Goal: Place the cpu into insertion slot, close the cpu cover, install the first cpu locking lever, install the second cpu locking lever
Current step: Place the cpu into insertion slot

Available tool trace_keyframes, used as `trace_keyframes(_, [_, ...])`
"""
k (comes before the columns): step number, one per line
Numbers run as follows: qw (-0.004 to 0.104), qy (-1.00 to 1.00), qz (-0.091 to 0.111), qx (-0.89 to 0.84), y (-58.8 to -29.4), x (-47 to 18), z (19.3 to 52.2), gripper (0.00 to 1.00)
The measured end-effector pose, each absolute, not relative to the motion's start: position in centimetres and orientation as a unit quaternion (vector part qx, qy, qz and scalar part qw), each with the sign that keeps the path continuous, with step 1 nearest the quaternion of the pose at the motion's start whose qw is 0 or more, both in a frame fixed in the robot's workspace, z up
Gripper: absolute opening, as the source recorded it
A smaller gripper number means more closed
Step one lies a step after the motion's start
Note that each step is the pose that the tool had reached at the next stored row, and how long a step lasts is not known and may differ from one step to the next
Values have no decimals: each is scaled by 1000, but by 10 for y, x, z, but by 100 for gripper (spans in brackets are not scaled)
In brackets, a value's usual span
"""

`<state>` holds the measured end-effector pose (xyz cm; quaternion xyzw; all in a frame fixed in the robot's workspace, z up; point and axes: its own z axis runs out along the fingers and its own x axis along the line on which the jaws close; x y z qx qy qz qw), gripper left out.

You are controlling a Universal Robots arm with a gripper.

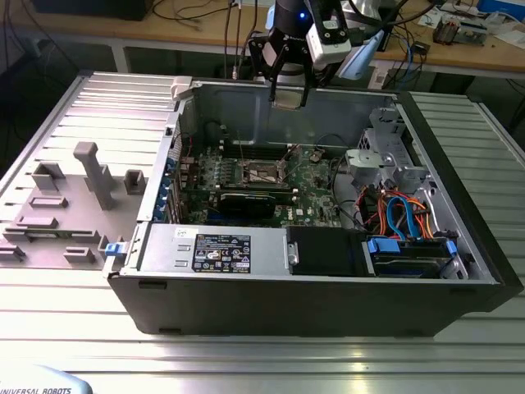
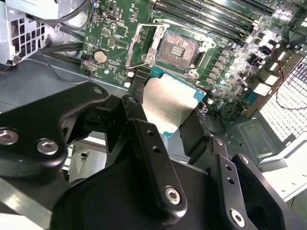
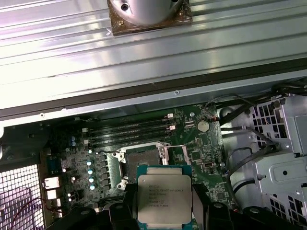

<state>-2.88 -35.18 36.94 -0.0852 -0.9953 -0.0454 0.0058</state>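
Observation:
My gripper [image 1: 289,89] hangs above the open computer case, over its back wall, shut on the cpu [image 1: 289,98]. In both wrist views the black fingers [image 2: 144,132] clamp two opposite edges of the flat silver-grey chip [image 2: 168,103] [image 3: 164,199]. The insertion slot [image 2: 180,48] lies uncovered on the green motherboard, well below the chip, with its dark centre showing. The cpu hides part of that slot [image 3: 141,160] in the first wrist view. The cpu cover [image 2: 140,45], a thin silver frame, stands swung back at one side of the slot.
Long memory slots [image 2: 216,19] run beside the socket. A black graphics card [image 1: 250,199] lies in front of it. The power supply [image 1: 213,246] is at the case front, with cables [image 1: 394,213] and a drive cage [image 1: 385,156] at the exterior view's right. Grey fixtures [image 1: 90,176] stand on the table at its left.

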Motion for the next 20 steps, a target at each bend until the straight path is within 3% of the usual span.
trace_keyframes(20, [3,-989,-46,-138,-352,-29,369,54])
